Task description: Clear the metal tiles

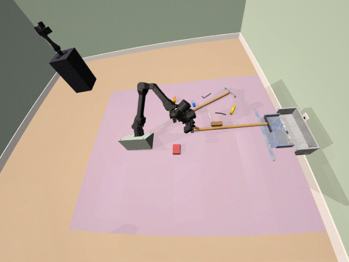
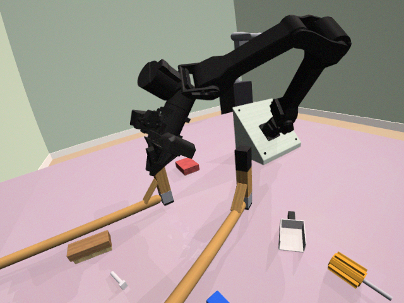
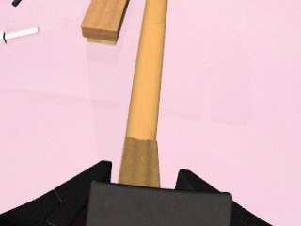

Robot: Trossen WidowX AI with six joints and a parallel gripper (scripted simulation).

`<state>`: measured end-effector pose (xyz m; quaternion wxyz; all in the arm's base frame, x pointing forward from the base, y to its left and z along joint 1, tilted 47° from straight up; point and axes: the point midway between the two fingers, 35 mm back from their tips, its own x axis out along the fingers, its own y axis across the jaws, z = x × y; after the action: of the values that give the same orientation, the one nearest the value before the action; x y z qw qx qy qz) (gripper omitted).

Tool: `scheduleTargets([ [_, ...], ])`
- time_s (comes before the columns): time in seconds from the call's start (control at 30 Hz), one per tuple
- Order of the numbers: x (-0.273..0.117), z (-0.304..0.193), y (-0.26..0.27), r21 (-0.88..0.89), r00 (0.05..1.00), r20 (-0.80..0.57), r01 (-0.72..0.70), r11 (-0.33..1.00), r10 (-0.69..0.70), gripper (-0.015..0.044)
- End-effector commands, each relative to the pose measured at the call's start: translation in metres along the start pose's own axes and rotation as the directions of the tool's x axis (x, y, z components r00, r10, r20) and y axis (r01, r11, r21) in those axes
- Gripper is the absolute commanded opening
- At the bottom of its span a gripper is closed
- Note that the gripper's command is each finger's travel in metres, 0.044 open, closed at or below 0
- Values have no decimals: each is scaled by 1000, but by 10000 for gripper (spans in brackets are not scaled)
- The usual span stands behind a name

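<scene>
My gripper (image 1: 192,129) (image 2: 154,172) (image 3: 143,177) is shut on the upright wooden grip of the long scraper (image 1: 230,126) (image 2: 81,228) (image 3: 148,80). Its handle runs right in the top view, and its dark blade (image 1: 269,127) is at the near part of the steel bench plate (image 1: 276,136). Small whitish and dark tiles (image 1: 288,136) show by the plate's far edge, next to the grey catch box (image 1: 306,129). Whether the blade touches the plate is too small to tell.
A second long-handled tool (image 1: 212,100) (image 2: 208,252) lies beside the scraper. A wooden brush (image 1: 216,123) (image 2: 89,244) (image 3: 104,19) and white bolt (image 1: 210,115) (image 2: 118,279) (image 3: 21,34) lie near the handle. A red block (image 1: 176,149) (image 2: 187,165) and dustpan (image 2: 291,239) are also on the mat.
</scene>
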<state>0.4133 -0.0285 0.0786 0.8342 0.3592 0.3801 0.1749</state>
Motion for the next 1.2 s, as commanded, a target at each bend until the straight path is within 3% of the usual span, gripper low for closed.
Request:
scheduleTargets([
  [0.0, -8, -2, 2, -11, 1000, 15, -4, 1000, 4, 0],
  [1.17, -37, -51, 3, -8, 1000, 18, -3, 1000, 3, 0],
])
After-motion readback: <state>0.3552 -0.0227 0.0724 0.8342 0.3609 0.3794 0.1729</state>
